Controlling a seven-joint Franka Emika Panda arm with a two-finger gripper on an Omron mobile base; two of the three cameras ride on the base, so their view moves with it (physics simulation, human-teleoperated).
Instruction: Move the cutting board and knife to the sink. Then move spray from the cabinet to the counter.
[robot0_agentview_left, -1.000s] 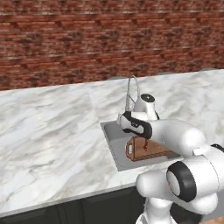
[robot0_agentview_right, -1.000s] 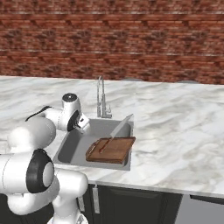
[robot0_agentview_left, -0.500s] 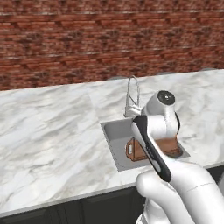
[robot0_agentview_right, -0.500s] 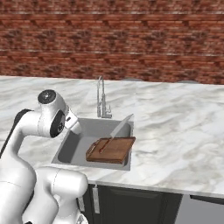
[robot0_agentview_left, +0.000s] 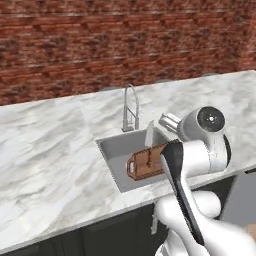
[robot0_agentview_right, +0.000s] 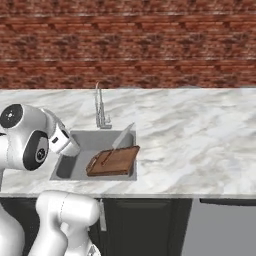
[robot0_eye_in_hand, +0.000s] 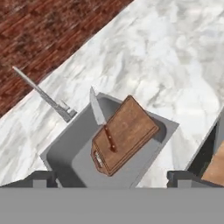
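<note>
The gripper (robot0_eye_in_hand: 111, 177) is seen spread wide, empty, above the sink (robot0_eye_in_hand: 65, 151). Inside, the board (robot0_eye_in_hand: 127, 131) is propped aslant toward 2 o'clock (rim-side), the knife (robot0_eye_in_hand: 101, 120) laid on it, blade toward 11. Open counter (robot0_eye_in_hand: 175, 65) is spread around.

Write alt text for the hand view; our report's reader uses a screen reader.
A reddish-brown rectangular wooden cutting board lies tilted in the square grey steel sink, one end propped on the rim, with a slim silvery-bladed knife lying across it. A faucet stands behind the basin, with white marble counter and a brick wall beyond.
</note>
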